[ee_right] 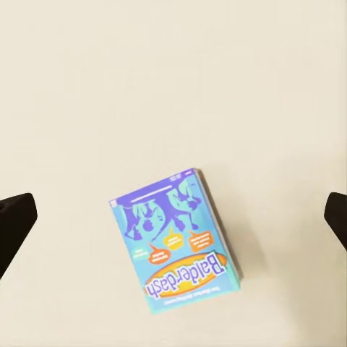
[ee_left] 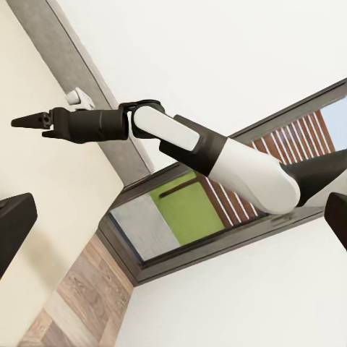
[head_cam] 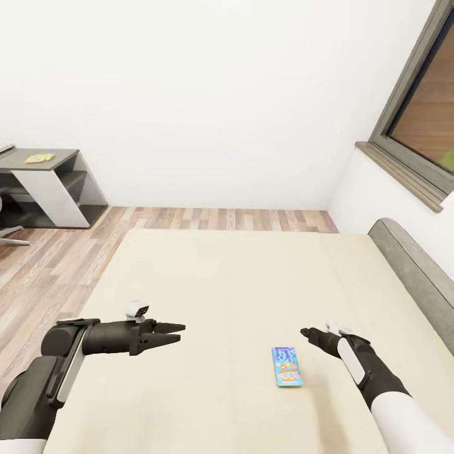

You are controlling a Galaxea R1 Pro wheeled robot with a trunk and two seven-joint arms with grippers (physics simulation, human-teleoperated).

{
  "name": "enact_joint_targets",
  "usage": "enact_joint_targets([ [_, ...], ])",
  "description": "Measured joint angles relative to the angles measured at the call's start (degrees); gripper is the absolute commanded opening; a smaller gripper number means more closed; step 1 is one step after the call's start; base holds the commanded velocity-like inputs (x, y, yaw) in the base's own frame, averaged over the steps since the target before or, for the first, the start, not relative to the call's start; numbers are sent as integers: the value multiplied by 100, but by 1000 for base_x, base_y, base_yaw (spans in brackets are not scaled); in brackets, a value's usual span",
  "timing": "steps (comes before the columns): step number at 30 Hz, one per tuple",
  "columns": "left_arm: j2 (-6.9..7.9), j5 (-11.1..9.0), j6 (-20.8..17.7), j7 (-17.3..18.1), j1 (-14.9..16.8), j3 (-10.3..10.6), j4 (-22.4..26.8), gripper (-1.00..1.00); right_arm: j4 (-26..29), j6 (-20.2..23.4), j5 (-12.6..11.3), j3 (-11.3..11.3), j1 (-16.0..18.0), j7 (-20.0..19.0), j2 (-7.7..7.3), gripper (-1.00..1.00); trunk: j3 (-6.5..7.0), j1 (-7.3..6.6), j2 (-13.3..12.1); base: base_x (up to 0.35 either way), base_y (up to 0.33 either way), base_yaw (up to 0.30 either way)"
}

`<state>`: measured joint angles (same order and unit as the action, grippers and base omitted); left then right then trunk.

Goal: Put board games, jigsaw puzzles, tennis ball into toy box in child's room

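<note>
1. Presently we stand at the bed (head_cam: 208, 277), our view looking across its cream mattress toward the white wall and a grey-framed window (head_cam: 419, 107).
2. We find one blue board game (head_cam: 287, 366) lying flat on the mattress, between our two arms and nearer the right one.
3. Our right gripper (head_cam: 307, 332) hangs above the mattress just beside the game, not touching it; its wrist camera looks down on the box (ee_right: 173, 242), and its jaws stand wide with nothing between them.
4. Our left gripper (head_cam: 178, 333) hovers over the mattress well apart from the game; its jaws stand wide and empty.
5. We note a grey table (head_cam: 60, 157) at far left, carrying a yellow puzzle sheet (head_cam: 39, 157).
</note>
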<state>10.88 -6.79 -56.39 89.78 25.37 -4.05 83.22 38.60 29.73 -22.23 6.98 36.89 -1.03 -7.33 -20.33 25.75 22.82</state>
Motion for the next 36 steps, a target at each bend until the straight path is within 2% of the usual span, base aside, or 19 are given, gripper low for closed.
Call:
enact_joint_targets([
  [9, 1, -1, -4, 0, 0, 0, -1, 100, 1, 1, 1, -2, 0, 0, 1, 100, 0, 0, -1, 0, -128, 0],
  [26, 8, 8, 0, 0, 0, -25, 0, 100, -8, 38, 16, -46, 0, 7, 94, 100, 0, 0, 0, 0, -4, 0],
  [29, 9, 9, 3, 0, 0, -29, 0, 100, 3, 302, 33, -45, 20, 26, 119, 100, 0, 0, 0, 0, 0, 0],
  [31, 9, 9, 3, 0, 0, -26, 0, 100, 23, 699, 22, -45, 47, 41, 151, 100, 0, 0, 0, 0, 0, 0],
  [33, 8, 8, 4, 0, 0, -18, -6, 100, 53, 1273, 19, -44, 167, 61, 243, 100, 0, 0, 0, 0, 0, 0],
  [36, 9, 3, 4, 0, 0, -12, -8, 100, 36, 1594, 54, -42, 360, 72, 386, 100, 0, 0, 0, 0, 0, 0],
])
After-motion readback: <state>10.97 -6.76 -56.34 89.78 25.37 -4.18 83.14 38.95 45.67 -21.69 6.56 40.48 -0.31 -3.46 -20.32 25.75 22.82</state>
